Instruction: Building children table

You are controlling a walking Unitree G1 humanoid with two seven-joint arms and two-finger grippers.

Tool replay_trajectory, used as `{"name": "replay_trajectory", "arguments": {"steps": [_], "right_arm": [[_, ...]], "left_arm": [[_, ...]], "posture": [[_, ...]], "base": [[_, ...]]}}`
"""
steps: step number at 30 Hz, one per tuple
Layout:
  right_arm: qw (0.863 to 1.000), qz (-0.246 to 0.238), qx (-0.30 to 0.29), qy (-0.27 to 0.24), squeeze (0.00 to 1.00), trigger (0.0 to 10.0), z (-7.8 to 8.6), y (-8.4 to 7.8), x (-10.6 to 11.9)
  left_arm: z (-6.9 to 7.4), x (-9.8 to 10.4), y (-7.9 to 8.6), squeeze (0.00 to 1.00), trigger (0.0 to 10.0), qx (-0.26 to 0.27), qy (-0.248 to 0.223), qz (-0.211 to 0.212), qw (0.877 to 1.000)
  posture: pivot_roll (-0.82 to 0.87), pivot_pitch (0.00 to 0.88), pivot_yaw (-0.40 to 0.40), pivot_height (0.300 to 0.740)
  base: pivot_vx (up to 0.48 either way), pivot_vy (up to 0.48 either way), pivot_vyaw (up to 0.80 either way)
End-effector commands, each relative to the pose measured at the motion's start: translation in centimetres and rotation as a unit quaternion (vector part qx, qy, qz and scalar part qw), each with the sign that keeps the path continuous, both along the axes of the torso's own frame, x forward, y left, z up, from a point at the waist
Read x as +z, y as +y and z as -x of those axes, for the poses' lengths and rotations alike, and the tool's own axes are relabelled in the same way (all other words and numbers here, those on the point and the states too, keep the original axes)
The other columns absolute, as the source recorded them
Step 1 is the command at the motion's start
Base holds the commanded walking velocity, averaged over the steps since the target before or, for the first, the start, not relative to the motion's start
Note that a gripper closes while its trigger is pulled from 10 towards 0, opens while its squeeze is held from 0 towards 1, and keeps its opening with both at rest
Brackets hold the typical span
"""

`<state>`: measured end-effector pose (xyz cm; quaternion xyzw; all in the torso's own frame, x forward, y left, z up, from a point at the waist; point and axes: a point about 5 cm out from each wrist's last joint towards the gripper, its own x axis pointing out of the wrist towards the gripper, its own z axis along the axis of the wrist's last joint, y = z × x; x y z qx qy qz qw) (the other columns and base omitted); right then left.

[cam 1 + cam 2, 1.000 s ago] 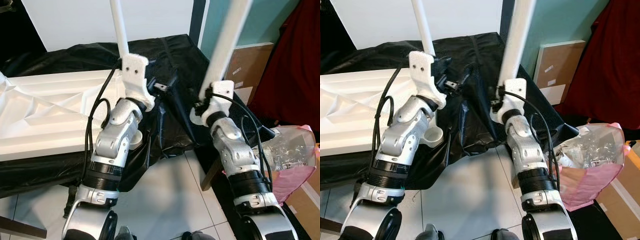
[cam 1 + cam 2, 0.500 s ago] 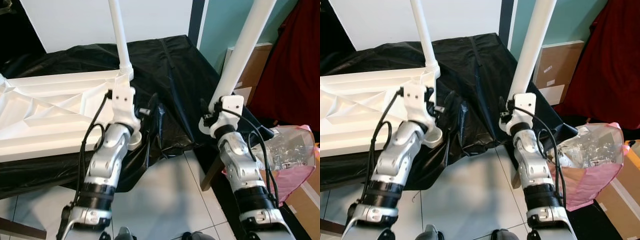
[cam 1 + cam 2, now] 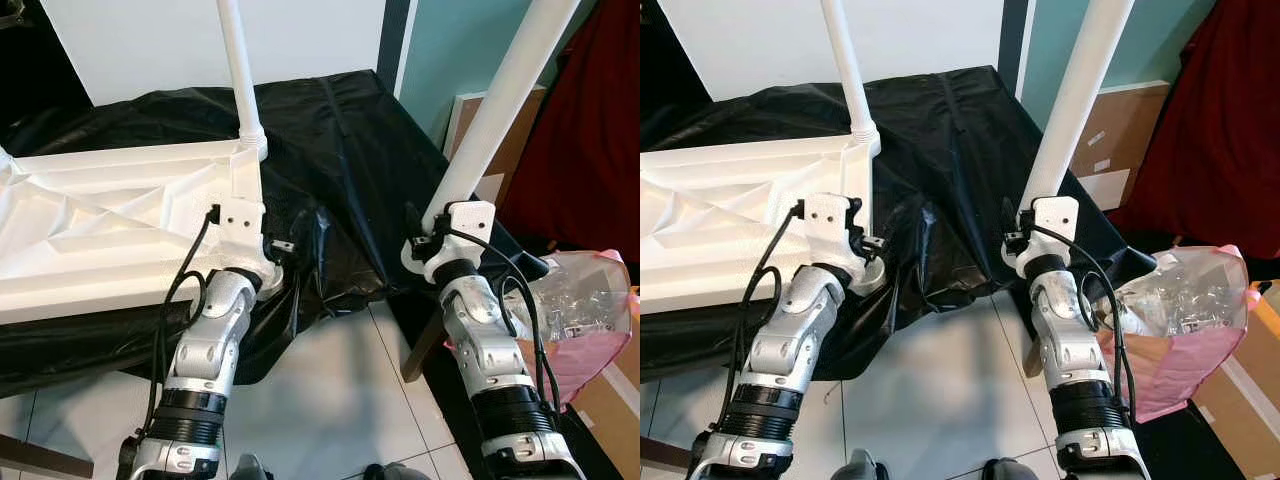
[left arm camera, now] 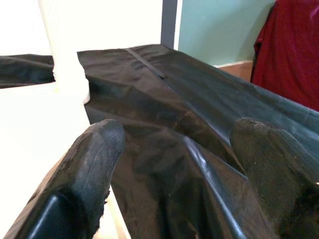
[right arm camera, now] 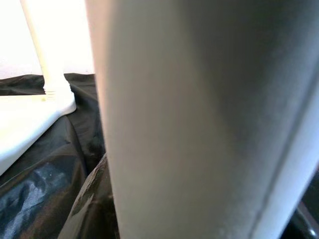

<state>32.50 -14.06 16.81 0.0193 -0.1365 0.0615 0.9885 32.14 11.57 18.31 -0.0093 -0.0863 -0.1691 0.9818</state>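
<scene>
A white children's tabletop (image 3: 110,235) lay upside down, ribbed underside showing, on a counter draped in black plastic sheeting (image 3: 330,130). One white leg (image 3: 238,70) already stood upright in the tabletop's far corner nearest the robot's right side. The right tool (image 3: 432,232) held a second white leg (image 3: 500,105), its long axis rising steeply and leaning away to the right. Its fingers were pinching the leg, and the leg blocked the wrist camera. This loose leg was well apart from the tabletop, out to its right, near the counter's edge. The left tool (image 4: 187,174) was spread apart and held nothing, hovering just beside the tabletop's near right corner, with one finger (image 4: 92,164) close to the white edge. The left arm was the nearer one to the tabletop. Judging from this, the held leg would need to travel leftward and tip upright to meet a free corner.
</scene>
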Motion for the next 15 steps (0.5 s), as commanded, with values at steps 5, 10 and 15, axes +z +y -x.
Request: {"name": "replay_trajectory", "arguments": {"steps": [5, 10, 15], "right_arm": [[1.0, 0.007, 0.003, -0.012, 0.0, 10.0, 0.36, -0.15, 0.1], [1.0, 0.013, 0.004, -0.01, 0.0, 10.0, 0.51, -0.18, -0.12], [1.0, 0.016, 0.008, -0.009, 0.0, 10.0, 0.44, -0.05, -0.23]], "left_arm": [[0.15, -0.42, 0.72, 0.0, 10.0, 0.05, 0.007, 0.0, 0.999], [0.24, -0.75, 0.85, 0.0, 10.0, 0.052, 0.014, -0.008, 0.999], [0.25, -0.91, 0.88, 0.0, 10.0, 0.049, 0.018, -0.018, 0.998]], "posture": [[-0.02, 0.083, -0.002, 0.74], [-0.01, 0.084, -0.003, 0.74], [-0.01, 0.076, -0.003, 0.74]], "base": [[0.0, 0.0, 0.0], [0.0, 0.0, 0.0], [0.0, 0.273, 0.0]]}}
